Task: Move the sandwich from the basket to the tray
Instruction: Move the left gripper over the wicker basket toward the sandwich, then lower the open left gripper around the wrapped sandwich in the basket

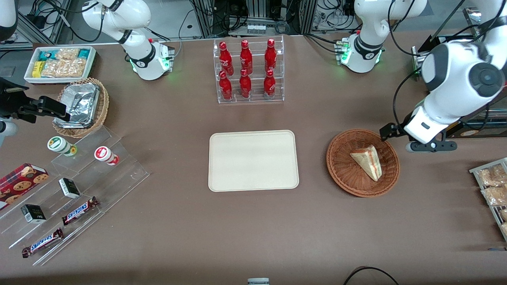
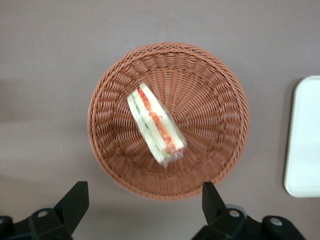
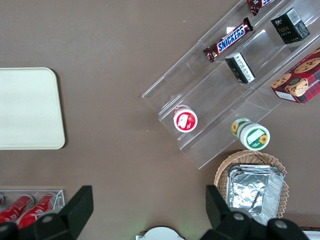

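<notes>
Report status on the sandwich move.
Hand open, above basket rim. Sandwich in basket, ungrasped. Tray bare, path unobstructed.

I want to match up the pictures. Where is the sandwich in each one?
Front view: the sandwich lies in the basket, toward the working arm's end of the table.
Left wrist view: the sandwich lies mid-basket, with the open gripper hanging above the basket's rim.
Right wrist view: not in it.
Shared landmark: the tray, beside the basket, shows in all three views.
</notes>
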